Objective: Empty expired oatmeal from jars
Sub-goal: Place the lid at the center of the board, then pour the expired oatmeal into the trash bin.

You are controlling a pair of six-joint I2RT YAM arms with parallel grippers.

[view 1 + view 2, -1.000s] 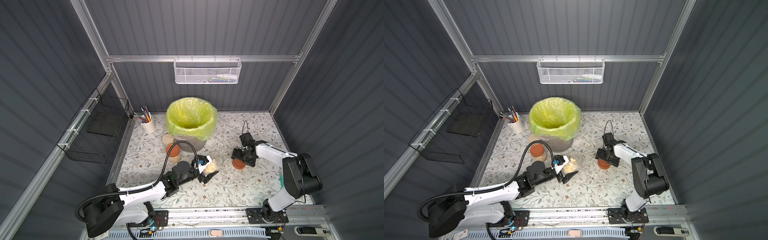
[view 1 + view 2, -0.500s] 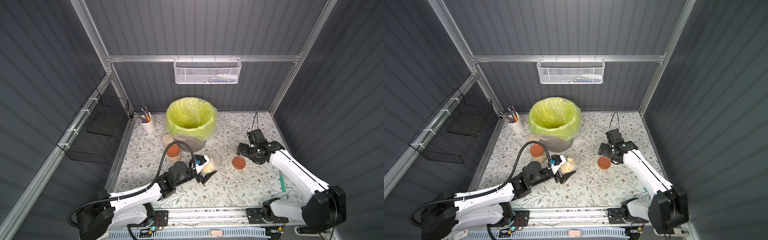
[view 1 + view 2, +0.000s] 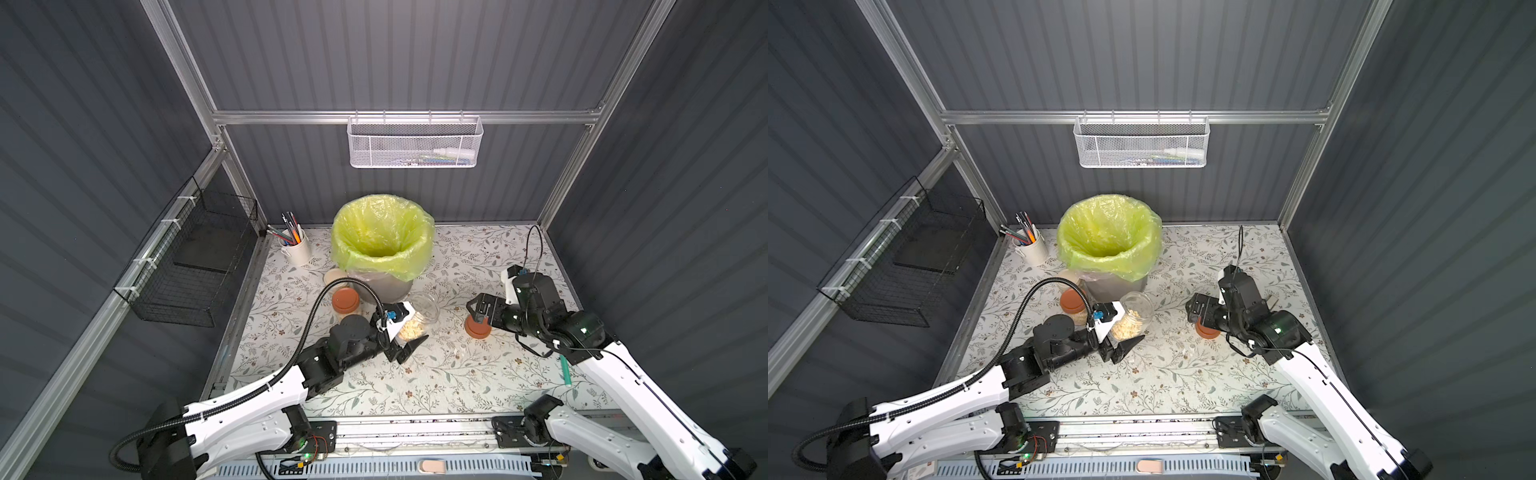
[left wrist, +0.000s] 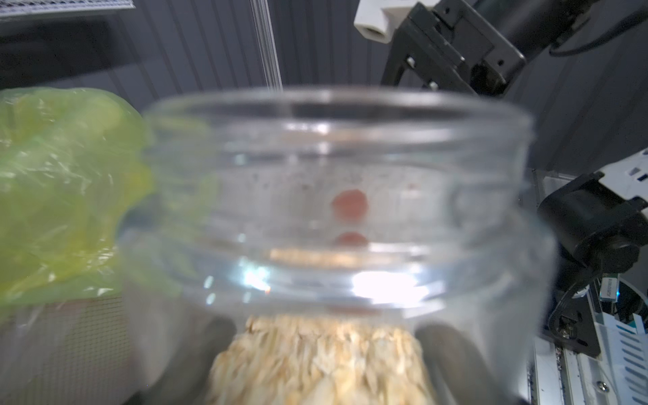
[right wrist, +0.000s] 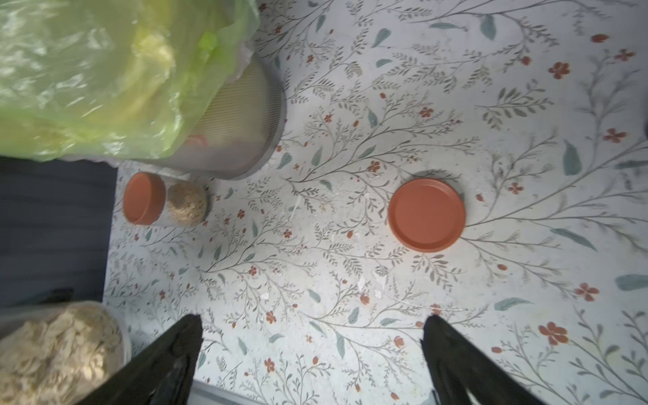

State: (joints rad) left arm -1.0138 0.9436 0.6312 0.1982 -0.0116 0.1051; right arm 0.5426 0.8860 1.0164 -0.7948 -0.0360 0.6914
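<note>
The left gripper (image 3: 405,332) pinches the open jar (image 3: 424,308), oatmeal (image 3: 411,329) not tipped out yet. The right gripper (image 3: 478,311) is spread above the brown lid (image 3: 478,329). Two shut jars (image 3: 345,300) wait.

1. Left wrist view: open jar (image 4: 336,196) blurred, lower part cut off by frame edge.
2. Both top views: cream-lid jar (image 3: 335,275) mostly hidden behind bin (image 3: 386,291) and cable (image 3: 316,307).
3. Lid (image 3: 476,332) partly under right gripper (image 3: 480,309).
4. Wall basket (image 3: 415,141) contents too small to tell.
</note>
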